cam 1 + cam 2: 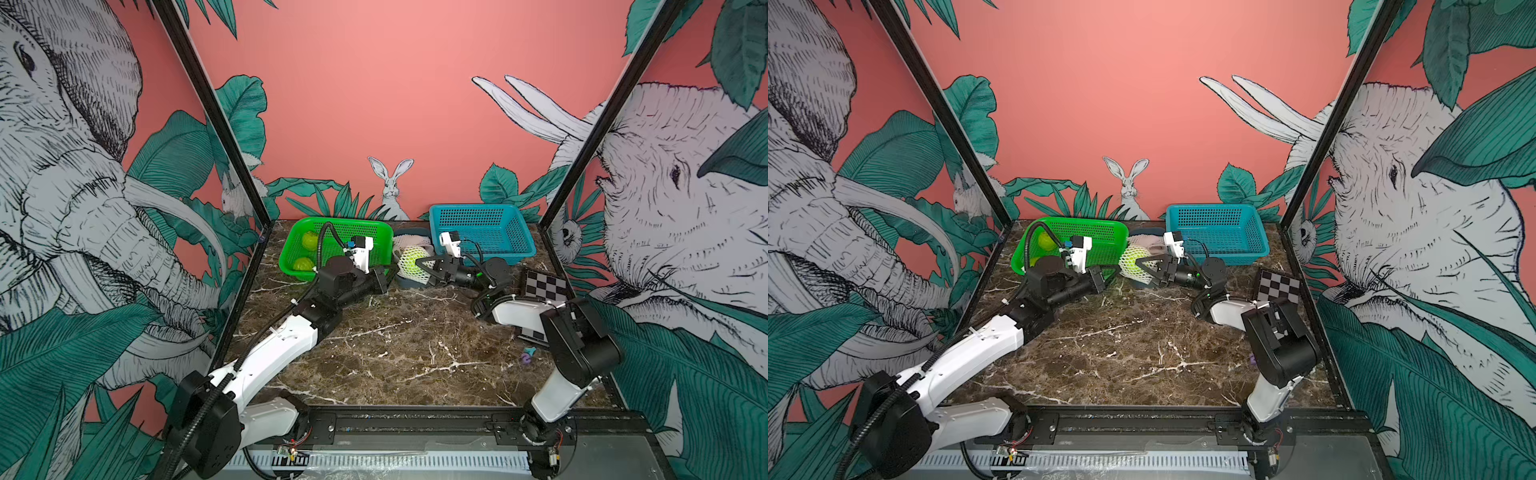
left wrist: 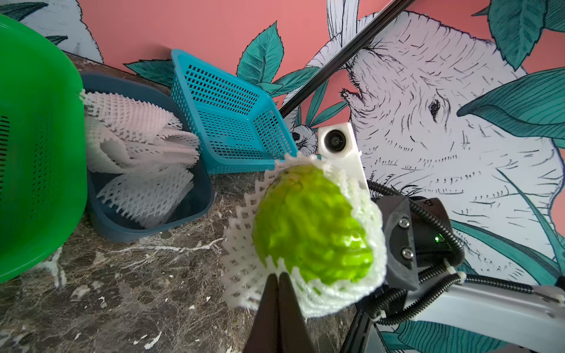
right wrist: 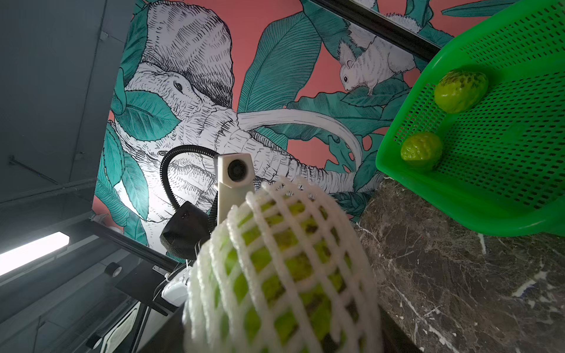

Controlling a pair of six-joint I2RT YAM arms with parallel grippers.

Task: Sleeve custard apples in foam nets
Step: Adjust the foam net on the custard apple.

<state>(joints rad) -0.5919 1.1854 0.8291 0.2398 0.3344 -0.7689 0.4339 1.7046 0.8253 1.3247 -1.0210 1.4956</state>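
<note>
1. Setting: a dark marble worktop is enclosed by pink walls printed with jungle animals and leaves.
2. Green basket: it stands at the rear left of the worktop. It contains the far custard apple and the near custard apple, both bare.
3. Tub: this grey-blue container sits between the green basket and the blue basket. It holds the spare foam nets, loosely piled.
4. Netted custard apple: it is held in front of the tub, between the two arms. The foam net covers most of it. The end facing the left arm is bare, and the net rim flares around it.
5. Right gripper: its jaws are clamped on the netted custard apple from the right side, net included.
6. Left gripper: its jaws are pressed together, pinching the flared rim of the foam net.
7. Checkerboard card: it lies at the right edge of the worktop, behind the right arm.
</note>
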